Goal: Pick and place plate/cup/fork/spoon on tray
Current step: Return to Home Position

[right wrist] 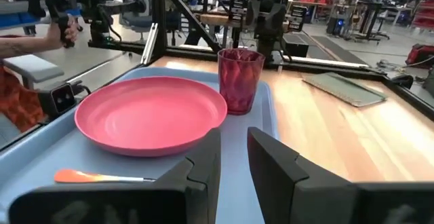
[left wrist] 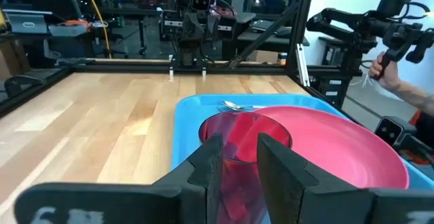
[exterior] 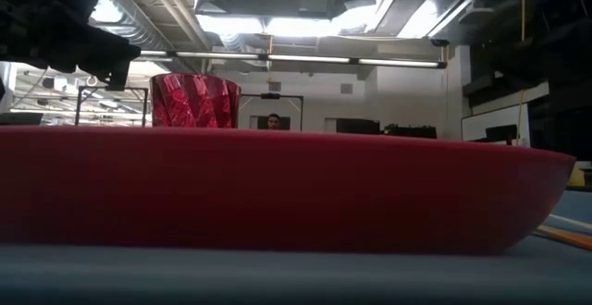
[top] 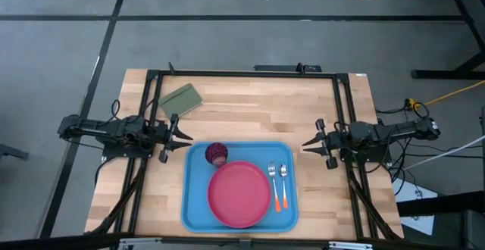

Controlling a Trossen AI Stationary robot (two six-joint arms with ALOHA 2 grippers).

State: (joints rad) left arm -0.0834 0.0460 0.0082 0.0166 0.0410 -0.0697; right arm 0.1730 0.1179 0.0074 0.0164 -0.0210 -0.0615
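1. Since all four pieces already sit on the tray (top: 191, 204), the main risk I see is the left tool (top: 184, 138), fingers a little apart just beside the cup (top: 217, 154), clipping it.
2. Right tool (top: 309, 145) waits off the tray's other side, also slightly parted.
3. Pink plate (top: 239, 193) lies centred; fork (top: 273, 183) and spoon (top: 283, 185) lie side by side next to it on the worktop (top: 250, 106) tray.

Two dark, near-black arms of blocky jointed segments, with thin black cables running along them. Each ending in a two-fingered hand: left hand (top: 173, 137) and right hand (top: 317, 144) both with flat, angular black fingers (left wrist: 210, 170) tapering to squared tips. Pale embossed characters on the left hand's housing, unreadable; plain broad black plates with bevelled edges on the right hand's fingers (right wrist: 271, 163).
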